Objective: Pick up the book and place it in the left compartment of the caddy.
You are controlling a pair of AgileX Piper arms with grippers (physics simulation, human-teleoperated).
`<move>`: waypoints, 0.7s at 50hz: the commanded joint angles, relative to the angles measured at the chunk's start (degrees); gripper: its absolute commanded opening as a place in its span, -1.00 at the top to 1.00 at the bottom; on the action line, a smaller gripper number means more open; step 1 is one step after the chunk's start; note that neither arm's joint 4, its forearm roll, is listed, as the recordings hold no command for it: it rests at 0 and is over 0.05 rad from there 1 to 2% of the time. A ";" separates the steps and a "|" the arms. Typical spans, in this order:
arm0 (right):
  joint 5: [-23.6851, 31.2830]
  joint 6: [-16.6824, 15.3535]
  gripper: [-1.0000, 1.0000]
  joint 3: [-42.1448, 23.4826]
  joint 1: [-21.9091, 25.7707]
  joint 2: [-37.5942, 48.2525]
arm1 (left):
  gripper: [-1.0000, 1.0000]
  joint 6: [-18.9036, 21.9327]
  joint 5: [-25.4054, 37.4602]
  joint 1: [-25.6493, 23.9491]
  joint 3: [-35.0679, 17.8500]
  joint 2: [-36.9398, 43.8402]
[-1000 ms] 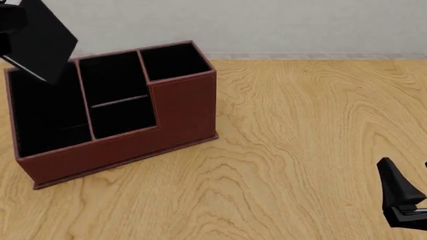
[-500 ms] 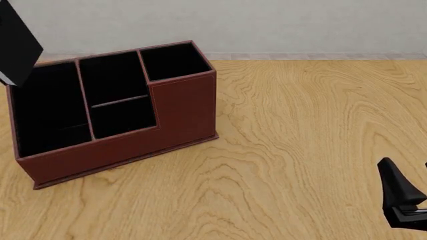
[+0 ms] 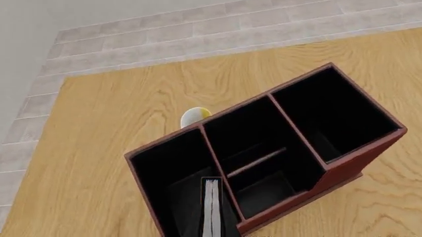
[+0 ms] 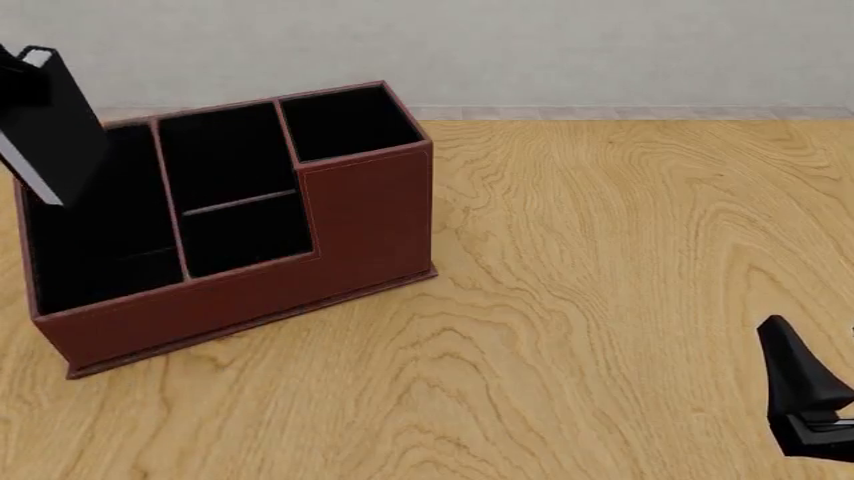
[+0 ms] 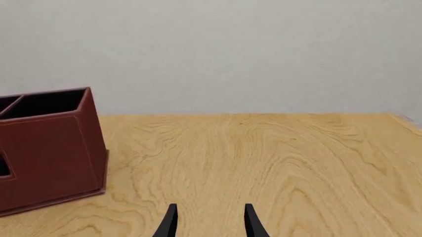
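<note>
The wooden surface (image 4: 601, 250) carries the caddy (image 4: 367, 215), which stands at an angle with its low end toward the left arm's side. Its left compartment (image 4: 94, 225), the widest black-lined section, is open from above, so a thin object can go in edge first. The book (image 4: 51, 125) is held upright and a little tilted, above the far left corner of this compartment, not yet down inside. In the left wrist view its white page edge (image 3: 211, 207) points into that section, which I judge is the reason for this orientation. The left gripper itself is only partly visible. The right gripper (image 5: 209, 222) rests low over the surface, well apart from the caddy, with fingers parted and nothing between them.
</note>
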 commanded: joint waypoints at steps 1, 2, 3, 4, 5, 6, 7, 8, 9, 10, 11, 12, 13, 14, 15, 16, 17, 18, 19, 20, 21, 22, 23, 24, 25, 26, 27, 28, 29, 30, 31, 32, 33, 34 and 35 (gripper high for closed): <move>0.10 0.15 -1.00 0.03 -0.10 -0.20 | 1.00 0.56 -2.45 1.84 1.53 2.59; 0.04 0.16 -1.00 0.02 -0.11 -0.14 | 1.00 0.55 -2.91 1.89 2.01 2.77; 0.00 0.16 -1.00 0.03 -0.13 -0.10 | 1.00 0.63 -3.22 2.14 2.17 2.98; 0.03 0.17 -1.00 0.04 -0.12 -0.14 | 1.00 0.89 -3.54 2.45 2.31 3.27; -0.02 0.20 -1.00 0.03 -0.14 -0.07 | 1.00 1.04 -4.00 2.69 2.60 3.58; -0.04 0.19 -1.00 0.02 -0.14 -0.04 | 1.00 1.04 -4.28 2.75 2.78 3.72; -0.04 0.19 -1.00 0.02 -0.14 -0.04 | 1.00 1.04 -4.28 2.75 2.78 3.72; -0.14 0.19 -1.00 -0.02 -0.17 0.09 | 1.00 1.17 -4.90 2.94 3.25 4.12; -0.14 0.19 -1.00 -0.02 -0.17 0.09 | 1.00 1.17 -4.91 2.94 3.26 4.12; -0.13 0.17 -1.00 -0.05 -0.17 0.10 | 1.00 1.15 -5.11 2.95 3.41 4.27; -0.04 0.19 -1.00 -0.01 -0.18 -0.02 | 1.00 1.57 -5.64 3.41 3.72 4.38; 0.04 0.18 -1.00 0.00 -0.20 -0.11 | 1.00 1.74 -5.97 3.63 3.87 4.41; -0.02 0.17 -1.00 -0.02 -0.20 -0.03 | 1.00 1.68 -6.13 3.66 4.01 4.52; -0.08 0.14 -1.00 -0.03 -0.19 0.04 | 1.00 1.58 -6.24 3.49 4.26 4.81; -0.09 0.12 -1.00 -0.01 -0.18 0.04 | 1.00 1.76 -6.54 3.85 4.37 4.96; -0.07 0.10 -1.00 0.01 -0.15 0.01 | 1.00 1.86 -6.78 4.10 4.45 5.11; 0.02 0.07 -1.00 -0.02 -0.12 -0.04 | 1.00 1.95 -6.96 3.94 4.63 5.24; 0.02 0.06 -1.00 0.00 -0.10 -0.06 | 1.00 1.92 -7.12 4.04 4.82 5.33; 0.03 0.06 -1.00 0.00 -0.10 -0.06 | 1.00 1.92 -7.12 4.04 4.82 5.33; 0.01 0.07 -1.00 0.02 -0.09 -0.05 | 1.00 1.92 -7.12 4.04 4.82 5.33; 0.01 0.07 -1.00 0.00 -0.09 -0.02 | 1.00 1.65 -7.46 4.02 5.07 5.78; 0.03 0.06 -1.00 0.03 -0.10 -0.07 | 1.00 1.74 -7.83 4.11 5.36 5.94; 0.01 0.05 -1.00 0.00 -0.10 -0.02 | 1.00 1.78 -8.09 4.15 5.53 5.98; 0.06 0.03 -1.00 -0.02 -0.08 -0.06 | 1.00 1.60 -8.26 3.87 5.77 6.14; 0.05 0.00 -1.00 0.01 -0.05 -0.07 | 1.00 1.49 -8.48 3.80 5.92 6.26; 0.02 -0.02 -1.00 0.03 -0.04 -0.06 | 1.00 1.48 -8.71 4.02 6.00 6.36; 0.02 -0.02 -1.00 0.03 -0.04 -0.06 | 1.00 1.48 -8.71 4.02 6.00 6.36; 0.03 -0.02 -1.00 0.04 -0.04 -0.08 | 1.00 1.56 -8.93 3.97 6.20 6.40; 0.06 -0.01 -1.00 0.03 -0.02 -0.08 | 1.00 1.47 -9.23 3.88 6.38 6.51; 0.12 0.00 -1.00 0.02 -0.02 -0.13 | 1.00 1.15 -9.43 3.90 6.50 6.73; 0.21 0.01 -1.00 0.02 -0.02 -0.21 | 1.00 1.26 -9.82 3.87 6.77 6.77; 0.25 0.00 -1.00 0.02 -0.01 -0.25 | 1.00 1.06 -9.95 3.80 6.86 6.92; 0.28 -0.01 -1.00 0.02 0.00 -0.28 | 1.00 0.78 -10.05 3.66 6.91 7.07; 0.36 -0.01 -1.00 0.03 0.00 -0.37 | 1.00 0.55 -10.39 3.75 6.93 7.14; 0.37 -0.01 -1.00 0.03 0.00 -0.38 | 1.00 0.55 -10.39 3.75 6.93 7.15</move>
